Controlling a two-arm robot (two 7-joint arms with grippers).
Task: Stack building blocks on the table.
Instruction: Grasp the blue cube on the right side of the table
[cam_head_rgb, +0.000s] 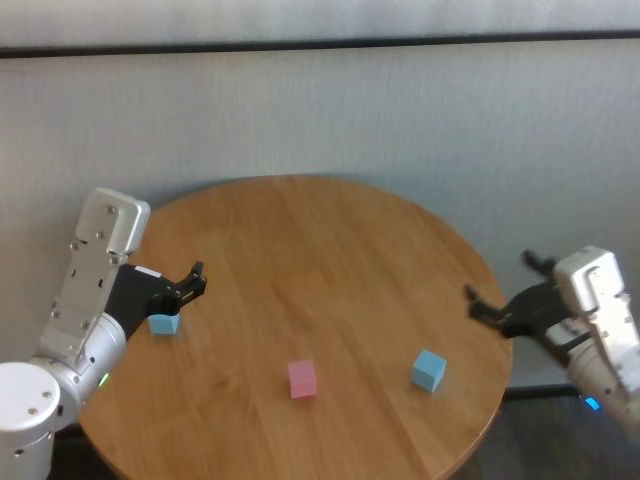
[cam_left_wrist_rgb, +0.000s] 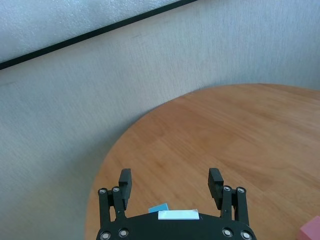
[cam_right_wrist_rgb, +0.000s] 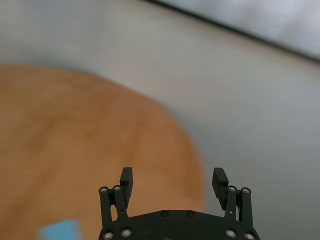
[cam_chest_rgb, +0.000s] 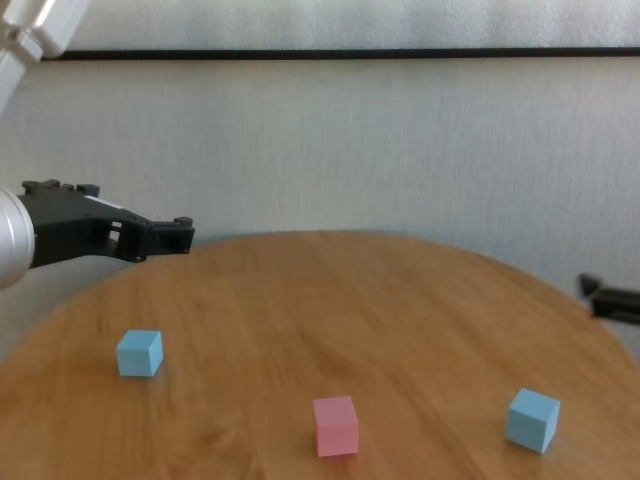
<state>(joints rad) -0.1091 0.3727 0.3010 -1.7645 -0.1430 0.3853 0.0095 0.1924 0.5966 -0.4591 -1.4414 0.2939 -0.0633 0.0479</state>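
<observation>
Three cubes lie apart on the round wooden table (cam_head_rgb: 330, 250). The pink block (cam_head_rgb: 302, 379) sits near the front middle, also in the chest view (cam_chest_rgb: 335, 425). One light blue block (cam_head_rgb: 164, 323) lies at the left, another (cam_head_rgb: 428, 370) at the front right. My left gripper (cam_head_rgb: 196, 281) is open and empty, hovering well above and beyond the left blue block, which peeks out under it in the left wrist view (cam_left_wrist_rgb: 159, 207). My right gripper (cam_head_rgb: 498, 276) is open and empty over the table's right edge, behind the right blue block (cam_right_wrist_rgb: 59, 231).
A grey textured wall (cam_head_rgb: 320, 110) with a dark strip stands behind the table. The table's far half (cam_chest_rgb: 380, 290) holds nothing. The table's edge curves close to both arms.
</observation>
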